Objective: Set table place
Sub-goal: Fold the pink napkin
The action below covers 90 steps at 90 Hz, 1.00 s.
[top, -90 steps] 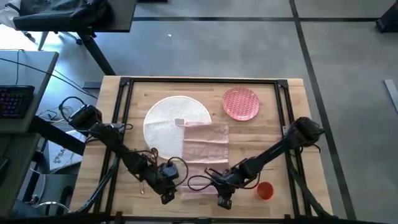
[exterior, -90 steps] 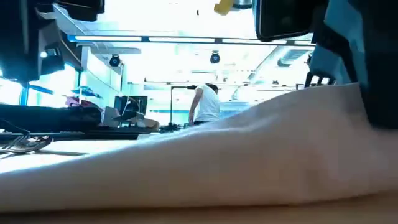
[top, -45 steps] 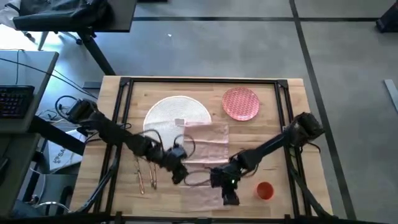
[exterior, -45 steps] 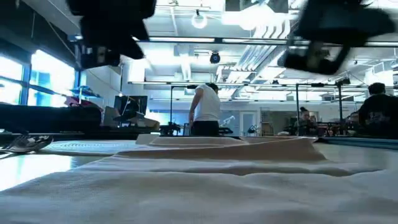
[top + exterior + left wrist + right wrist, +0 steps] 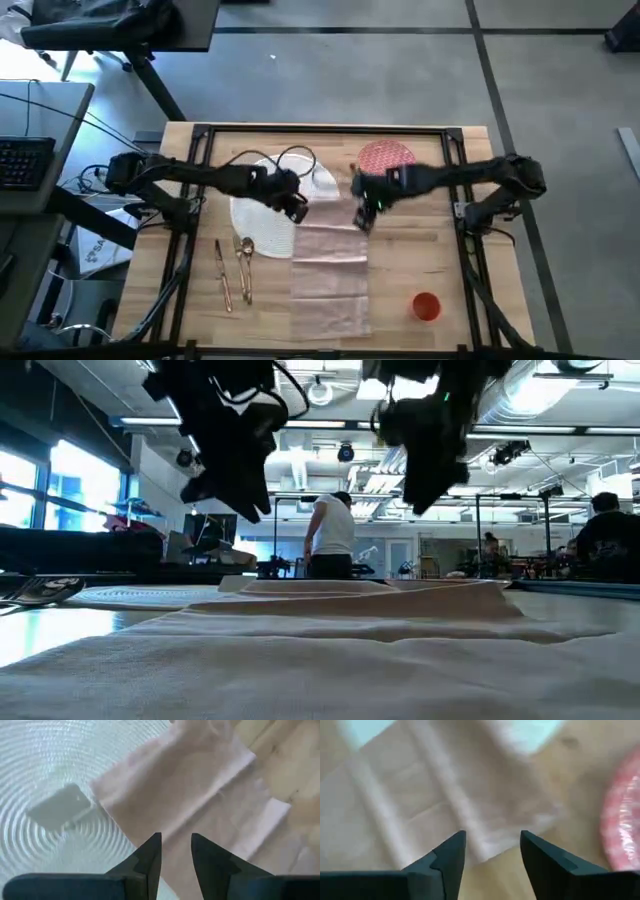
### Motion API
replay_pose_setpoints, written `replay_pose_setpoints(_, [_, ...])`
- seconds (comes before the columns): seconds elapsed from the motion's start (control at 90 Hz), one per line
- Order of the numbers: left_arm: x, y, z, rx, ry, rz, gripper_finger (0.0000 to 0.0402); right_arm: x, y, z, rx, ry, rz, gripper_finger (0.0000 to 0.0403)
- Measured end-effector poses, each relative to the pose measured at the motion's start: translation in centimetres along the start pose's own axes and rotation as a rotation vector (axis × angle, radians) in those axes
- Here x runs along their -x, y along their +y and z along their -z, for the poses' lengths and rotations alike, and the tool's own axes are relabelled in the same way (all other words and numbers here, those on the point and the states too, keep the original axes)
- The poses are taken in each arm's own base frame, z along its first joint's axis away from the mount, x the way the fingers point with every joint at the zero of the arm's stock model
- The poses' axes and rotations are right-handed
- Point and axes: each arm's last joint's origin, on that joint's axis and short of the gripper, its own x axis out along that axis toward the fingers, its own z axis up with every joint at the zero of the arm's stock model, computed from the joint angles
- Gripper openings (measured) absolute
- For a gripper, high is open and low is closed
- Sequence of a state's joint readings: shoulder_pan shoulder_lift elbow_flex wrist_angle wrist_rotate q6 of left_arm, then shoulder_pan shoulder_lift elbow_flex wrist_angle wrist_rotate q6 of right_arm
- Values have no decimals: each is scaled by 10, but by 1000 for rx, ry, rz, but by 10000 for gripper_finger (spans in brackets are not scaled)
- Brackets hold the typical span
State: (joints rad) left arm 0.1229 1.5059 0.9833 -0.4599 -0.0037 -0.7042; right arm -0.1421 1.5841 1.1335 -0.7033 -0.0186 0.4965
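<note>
Both tools hover with fingers spread, empty: the left tool (image 5: 297, 207) over the white plate (image 5: 262, 222), the right tool (image 5: 366, 213) above the napkin (image 5: 330, 270), mid-surface. Gripping now risks dragging the napkin further onto that plate.

The table (image 5: 470, 290) bears a white plate (image 5: 258, 215), pink plate (image 5: 385, 157), napkin (image 5: 330, 275), gold cutlery (image 5: 234, 270) — and an orange cup (image 5: 426, 306).
</note>
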Motion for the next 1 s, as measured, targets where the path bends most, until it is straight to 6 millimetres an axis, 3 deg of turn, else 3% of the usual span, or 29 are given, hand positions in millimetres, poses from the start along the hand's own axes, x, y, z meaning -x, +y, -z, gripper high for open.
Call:
replay_pose_setpoints(0.111, [-7, 15, -9, -108, 9, -43, 89, -19, -29, -15, -70, 1, -66, 161])
replay_pose_setpoints(0.267, [-16, 34, -20, -205, 53, -34, 89, -45, -49, -27, -80, 29, -119, 160])
replay_pose_setpoints(0.467, [-33, 53, -29, -381, 88, -26, 89, -66, -45, -25, 34, 65, -130, 160])
replay_pose_setpoints(0.722, [-59, 63, -33, -468, 116, 52, 89, -73, -41, -22, 159, 52, -25, 156])
replay_pose_setpoints(1.0, [-85, 69, -24, -493, 196, 49, 89, -92, -42, -16, 250, 129, -90, 69])
